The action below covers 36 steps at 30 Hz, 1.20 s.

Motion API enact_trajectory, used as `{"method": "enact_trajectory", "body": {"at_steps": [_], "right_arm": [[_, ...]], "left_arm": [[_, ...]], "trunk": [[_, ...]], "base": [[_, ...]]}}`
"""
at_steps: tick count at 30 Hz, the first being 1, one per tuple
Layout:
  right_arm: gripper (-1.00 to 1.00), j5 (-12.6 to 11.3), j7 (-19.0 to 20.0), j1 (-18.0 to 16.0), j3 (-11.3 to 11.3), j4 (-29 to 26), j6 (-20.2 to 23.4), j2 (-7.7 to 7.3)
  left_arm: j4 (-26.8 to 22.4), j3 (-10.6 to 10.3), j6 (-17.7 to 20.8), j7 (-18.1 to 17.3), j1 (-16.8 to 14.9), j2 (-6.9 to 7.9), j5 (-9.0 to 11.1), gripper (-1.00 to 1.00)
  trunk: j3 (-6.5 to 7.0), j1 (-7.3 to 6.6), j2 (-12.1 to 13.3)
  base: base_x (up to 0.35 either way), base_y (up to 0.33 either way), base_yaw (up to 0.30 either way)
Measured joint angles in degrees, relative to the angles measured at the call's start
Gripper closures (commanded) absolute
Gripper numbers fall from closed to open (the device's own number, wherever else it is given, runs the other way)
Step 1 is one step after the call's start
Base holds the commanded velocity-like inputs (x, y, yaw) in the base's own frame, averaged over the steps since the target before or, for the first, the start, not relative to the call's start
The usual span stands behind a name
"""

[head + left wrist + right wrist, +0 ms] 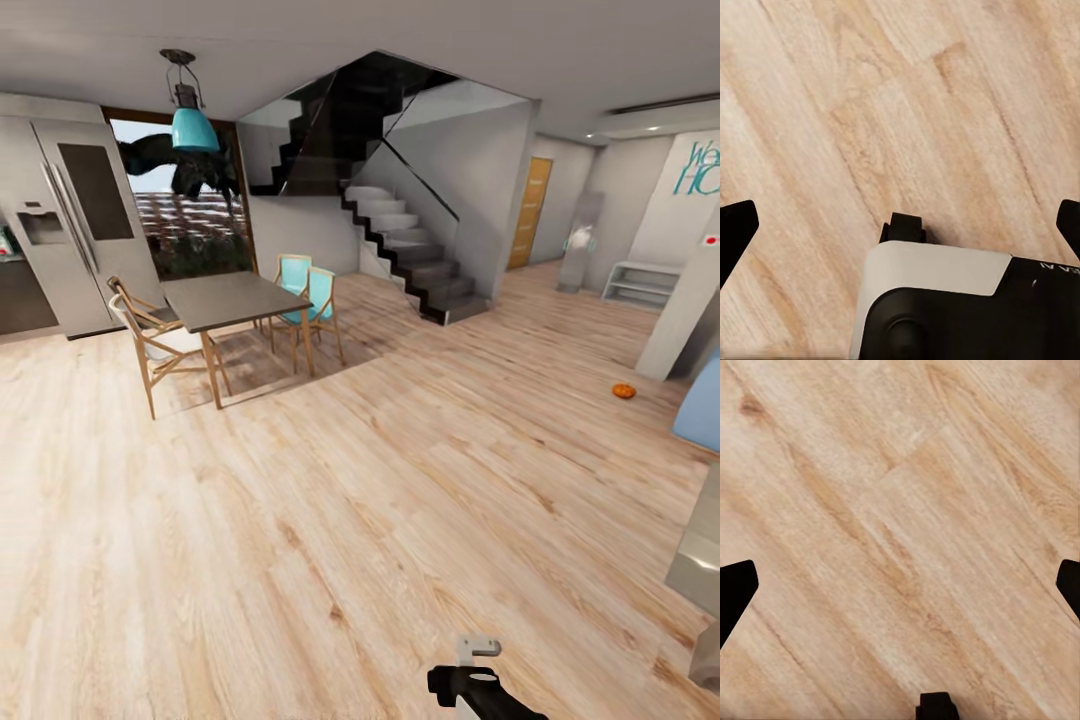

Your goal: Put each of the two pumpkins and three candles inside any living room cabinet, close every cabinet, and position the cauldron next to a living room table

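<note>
- The left pincer [900, 225] hangs over the pale wood-plank floor [907, 97] with its black fingertips [736, 225] spread wide and nothing between them.
- The right pincer [900, 585] is likewise wide open and empty.
- A small bright orange pumpkin [624, 391] lies on the floor well ahead to the right, near a white wall corner [680, 320].
- It is too small to tell its stem direction; being round, it shows no clear long axis.
- Risks: the pumpkin could roll if nudged, and the base may clip that corner on approach.
</note>
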Motion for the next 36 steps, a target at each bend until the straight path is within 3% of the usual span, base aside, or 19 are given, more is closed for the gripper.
{"method": "enact_trajectory", "body": {"at_steps": [36], "right_arm": [[-1.00,0.0,0.0,0.0,0.0,0.0,0.0,0.00]], "left_arm": [[0.0,0.0,0.0,0.0,0.0,0.00,0.0,-1.00]], "trunk": [[-2.80,0.00,0.0]], "base": [[0.000,0.000,0.166]]}}
